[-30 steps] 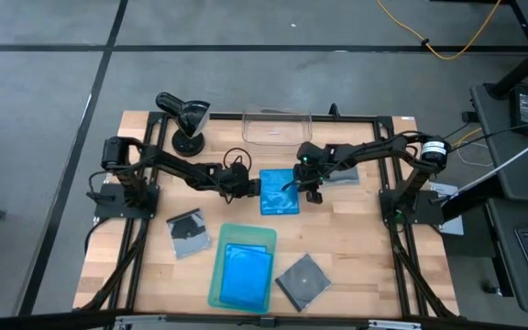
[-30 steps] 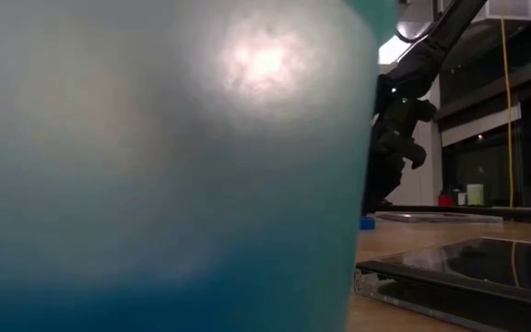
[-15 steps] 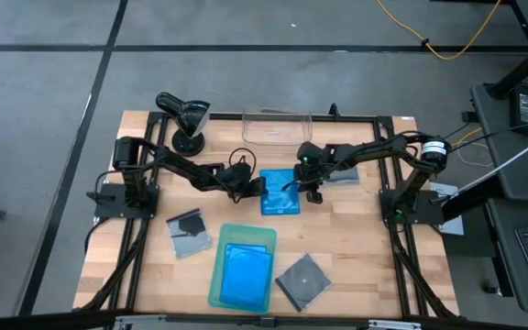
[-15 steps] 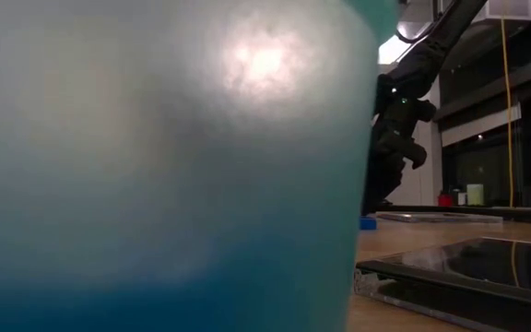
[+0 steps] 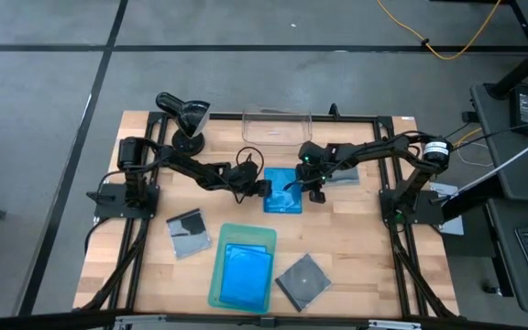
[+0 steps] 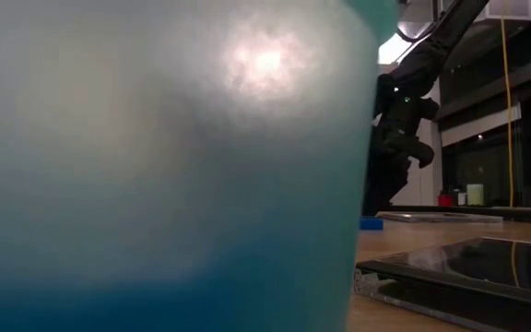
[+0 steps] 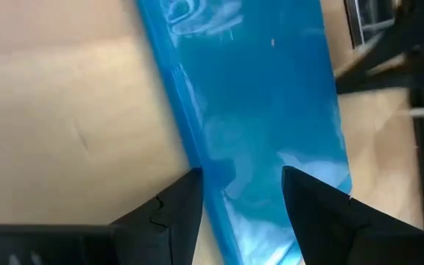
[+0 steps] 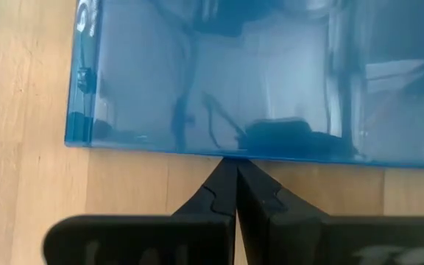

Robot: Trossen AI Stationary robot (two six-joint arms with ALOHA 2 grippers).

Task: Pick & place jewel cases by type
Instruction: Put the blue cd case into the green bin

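A bright blue jewel case [image 5: 282, 191] lies flat on the wood mid-table, and its edge shows in the low view [image 6: 371, 222]. My left gripper [image 5: 262, 188] is at its left edge, open; in the left wrist view [image 7: 241, 173] that edge passes between the fingers. My right gripper [image 5: 313, 191] is shut at the case's right edge. More blue [image 5: 246, 273] lies in the pale green tray [image 5: 220, 275]. Dark grey cases lie at near left [image 5: 186, 234], near centre [image 5: 302, 280] and under the right arm [image 5: 342, 174]. My left gripper comes slanting down from the table's left with the blue case's left edge [image 7: 197, 158] between its open fingers. One finger [image 7: 186, 202] is on the wood side at that edge and the other [image 7: 311, 206] is over the top face. Whether they touch the case I cannot tell. My right gripper meets the middle of the blue case's right edge [image 8: 227, 153] with the tips of its shut fingers [image 8: 227, 173], coming from the table's right and slanting down. The case lies flat on the wood.
A clear rectangular bin [image 5: 277, 126] stands at the far edge behind the blue case. A black desk lamp [image 5: 186, 119] is at far left. The green tray wall [image 6: 155, 166] fills most of the low view. Bare wood lies at near right.
My left gripper has moved toward the table's right, up to the blue case's left edge. My right gripper has stayed at the case's right edge.
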